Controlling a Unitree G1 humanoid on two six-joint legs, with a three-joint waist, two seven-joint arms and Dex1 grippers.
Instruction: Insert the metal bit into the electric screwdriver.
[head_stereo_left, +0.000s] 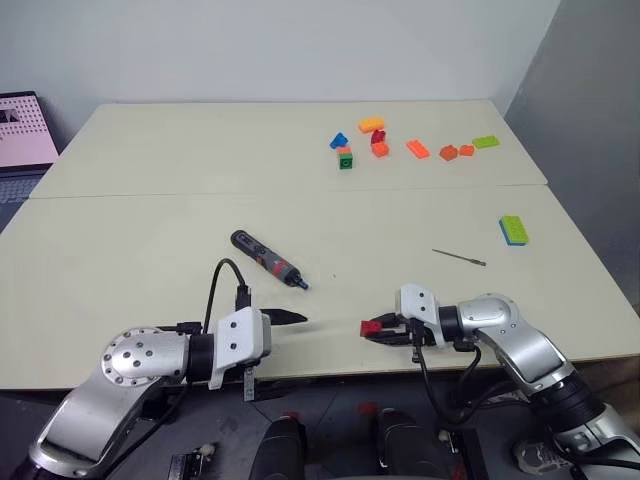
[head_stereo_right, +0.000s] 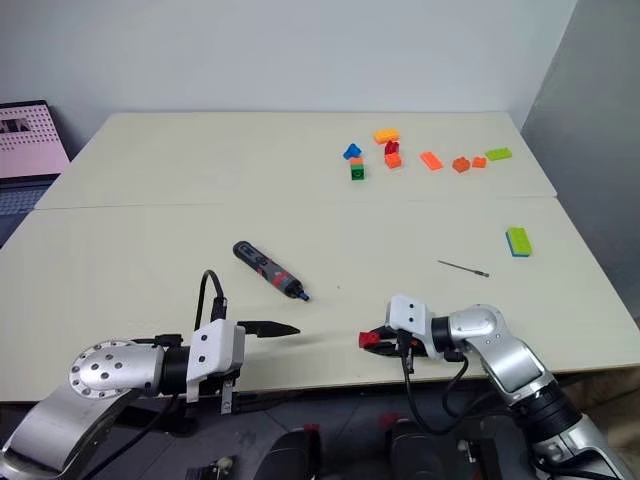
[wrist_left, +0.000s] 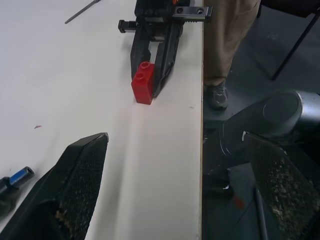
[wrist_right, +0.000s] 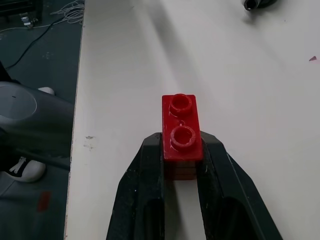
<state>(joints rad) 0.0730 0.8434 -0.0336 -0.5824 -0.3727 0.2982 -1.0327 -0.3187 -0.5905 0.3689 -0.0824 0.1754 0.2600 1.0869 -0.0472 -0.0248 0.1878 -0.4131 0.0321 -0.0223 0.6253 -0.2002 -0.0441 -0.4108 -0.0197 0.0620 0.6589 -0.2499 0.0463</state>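
Screwdriver (head_stereo_left: 266, 259) lies flat on the table (head_stereo_left: 150, 210), untouched, its blue tip pointing toward the near edge and its dark butt pointing away. All else is placed from it.

Bit (head_stereo_left: 459, 257), a thin silvery rod, lies flat on the table well to the right of the screwdriver, apart from everything. A green-and-blue brick (head_stereo_left: 514, 229) sits just beyond the bit, farther right still.

Left gripper (head_stereo_left: 288, 318) hovers just nearer than the screwdriver's tip, at the table's near edge, pointing right; its fingers (wrist_left: 75, 185) stand wide apart and hold nothing. In the left wrist view the blue tip shows just beside one finger, not touching it.

Right gripper (head_stereo_left: 378, 329) is to the right of the screwdriver's tip and nearer the table's edge, pointing left toward the left gripper. Its fingers (wrist_right: 145, 185) are clamped on a small red brick (wrist_right: 181, 127), two studs up, held at its rear end so the front stud sticks out past the fingertips. The brick is low over the table; whether it touches the surface I cannot tell.

Far beyond the screwdriver, toward the back right of the table, is a scatter of small bricks (head_stereo_left: 378, 140) in orange, red, blue and green.
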